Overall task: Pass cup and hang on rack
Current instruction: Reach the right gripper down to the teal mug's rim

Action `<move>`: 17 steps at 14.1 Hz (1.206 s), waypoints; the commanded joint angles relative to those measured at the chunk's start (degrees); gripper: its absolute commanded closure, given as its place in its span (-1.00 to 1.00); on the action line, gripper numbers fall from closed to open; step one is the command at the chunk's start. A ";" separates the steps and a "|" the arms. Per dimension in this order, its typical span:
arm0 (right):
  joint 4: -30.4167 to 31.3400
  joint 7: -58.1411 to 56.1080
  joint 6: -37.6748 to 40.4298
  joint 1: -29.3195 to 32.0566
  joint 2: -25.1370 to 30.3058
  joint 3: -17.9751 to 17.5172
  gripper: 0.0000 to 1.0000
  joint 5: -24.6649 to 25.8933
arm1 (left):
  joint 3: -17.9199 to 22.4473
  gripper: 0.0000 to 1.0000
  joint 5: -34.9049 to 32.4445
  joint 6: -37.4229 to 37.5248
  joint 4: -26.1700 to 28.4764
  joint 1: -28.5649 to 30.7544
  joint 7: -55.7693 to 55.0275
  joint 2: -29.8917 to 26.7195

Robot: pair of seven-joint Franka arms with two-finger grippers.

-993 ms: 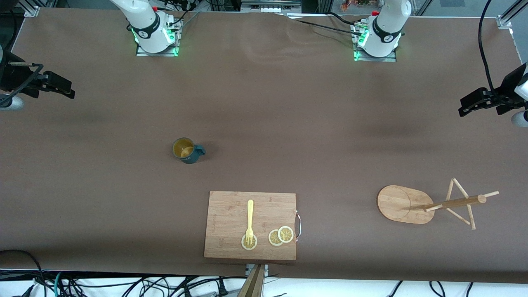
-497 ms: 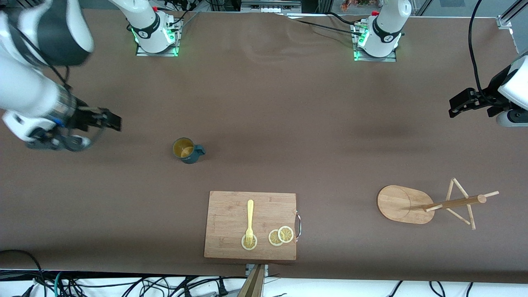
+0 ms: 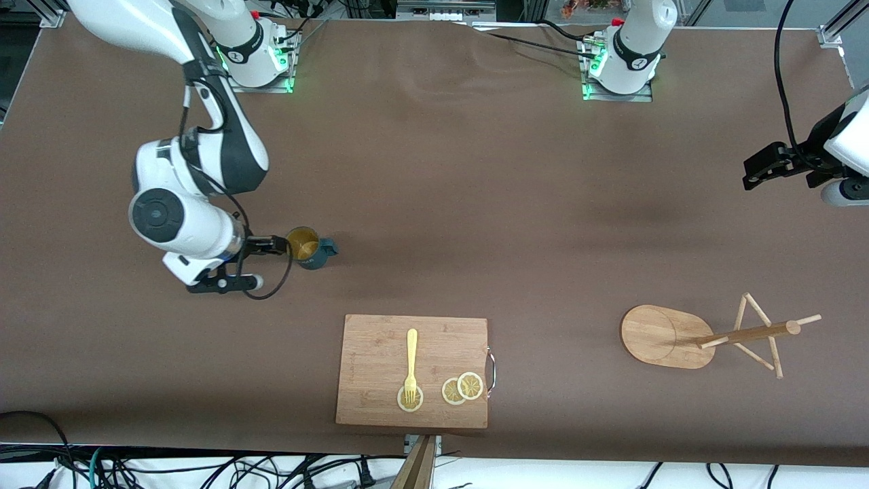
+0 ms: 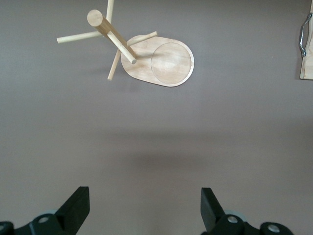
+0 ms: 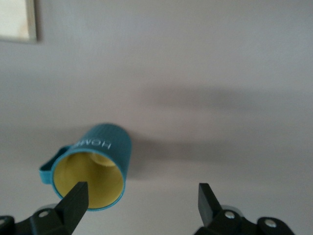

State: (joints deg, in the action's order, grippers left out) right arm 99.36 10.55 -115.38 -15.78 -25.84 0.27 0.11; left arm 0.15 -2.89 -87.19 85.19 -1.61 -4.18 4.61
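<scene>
The dark teal cup (image 3: 311, 248) stands upright on the brown table, yellowish inside, its handle toward the left arm's end. My right gripper (image 3: 277, 246) is open and still well above the table, coming down beside the cup at its right arm's side. In the right wrist view the cup (image 5: 100, 164) sits off toward one fingertip (image 5: 73, 198) of the open right gripper (image 5: 142, 200), not between the jaws. The wooden rack (image 3: 669, 336) stands near the left arm's end. My left gripper (image 3: 752, 174) waits above the table edge there, open and empty (image 4: 144, 208), with the rack (image 4: 164, 61) in its view.
A wooden cutting board (image 3: 380, 339) with a yellow fork (image 3: 411, 360) and lemon slices (image 3: 461, 388) lies nearer the front camera than the cup. Its corner shows in the left wrist view (image 4: 307, 66) and in the right wrist view (image 5: 17, 19).
My right arm has swung in from the table's edge and come down toward the cup. The left gripper has barely shifted. The cup and rack have not moved.
</scene>
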 commanded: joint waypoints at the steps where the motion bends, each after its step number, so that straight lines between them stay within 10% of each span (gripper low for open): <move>1: 10.30 1.14 -8.08 -1.00 4.30 -0.71 -0.99 -0.20 | 0.90 -1.00 1.22 1.23 -0.11 -0.94 0.05 -0.83; 4: 13.22 1.14 -16.00 -1.09 2.82 -0.71 -0.71 -0.20 | 0.99 -1.00 1.22 1.32 -0.02 -0.77 0.14 -0.83; 8: 13.05 1.05 -16.99 -1.18 0.97 -0.71 0.91 -0.20 | 1.08 -1.00 1.22 1.32 -0.11 -0.41 0.14 -0.74; 17: 4.99 1.57 -12.61 -4.59 0.97 -1.14 1.00 -0.20 | 0.90 -1.00 1.22 1.15 -0.81 -1.12 0.05 -0.56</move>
State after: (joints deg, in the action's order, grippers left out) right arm 108.66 11.15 -131.24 -17.67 -25.16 -0.72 0.11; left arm 0.60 -2.89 -86.59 85.17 -2.23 -4.18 4.29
